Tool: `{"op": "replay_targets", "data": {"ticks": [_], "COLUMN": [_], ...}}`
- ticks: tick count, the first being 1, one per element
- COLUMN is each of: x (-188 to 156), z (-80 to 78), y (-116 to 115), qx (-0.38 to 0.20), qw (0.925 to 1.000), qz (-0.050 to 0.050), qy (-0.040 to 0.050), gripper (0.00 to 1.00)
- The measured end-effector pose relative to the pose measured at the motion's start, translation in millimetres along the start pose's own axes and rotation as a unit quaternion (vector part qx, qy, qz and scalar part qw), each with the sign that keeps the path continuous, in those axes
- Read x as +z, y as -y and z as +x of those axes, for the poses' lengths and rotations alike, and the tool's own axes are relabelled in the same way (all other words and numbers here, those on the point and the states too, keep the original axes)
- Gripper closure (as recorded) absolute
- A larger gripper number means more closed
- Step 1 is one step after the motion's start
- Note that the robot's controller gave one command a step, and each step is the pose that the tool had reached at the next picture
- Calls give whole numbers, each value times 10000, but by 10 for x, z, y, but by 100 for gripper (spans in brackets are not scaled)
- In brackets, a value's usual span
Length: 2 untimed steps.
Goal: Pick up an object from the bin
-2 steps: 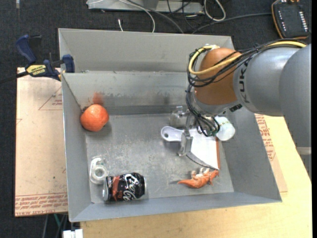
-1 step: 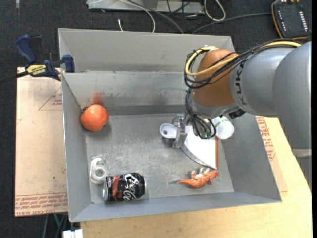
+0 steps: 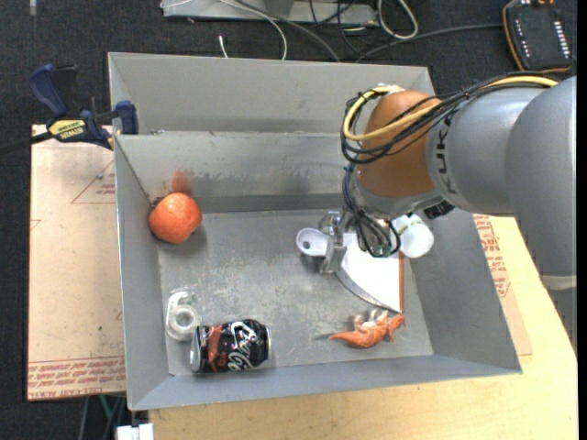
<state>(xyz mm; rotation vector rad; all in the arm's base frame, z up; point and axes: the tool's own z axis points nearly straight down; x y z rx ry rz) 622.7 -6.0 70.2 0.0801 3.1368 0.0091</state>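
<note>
My gripper (image 3: 332, 244) hangs low in the middle of the bin, right of centre. A small pale round cup-like thing (image 3: 309, 241) lies right against its left side. Just below and to the right lies a flat white sheet with an orange edge (image 3: 378, 280), partly hidden under the gripper. A white rounded thing (image 3: 417, 239) shows at the gripper's right, under the arm. An orange toy lizard (image 3: 369, 330) lies in front of the sheet near the bin's front wall.
An orange ball (image 3: 174, 218) rests in the far left corner. At the front left lie a clear tape dispenser (image 3: 182, 314) and a black drinks can (image 3: 231, 346) on its side. The arm covers the bin's right rear.
</note>
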Motion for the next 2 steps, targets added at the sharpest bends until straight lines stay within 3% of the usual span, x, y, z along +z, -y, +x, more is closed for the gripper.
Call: {"op": "replay_targets", "data": {"ticks": [2], "x": [-255], "z": [3], "y": [0], "qx": [0], "qw": [10000], "qz": [1], "qy": [-1], "gripper": [100]}}
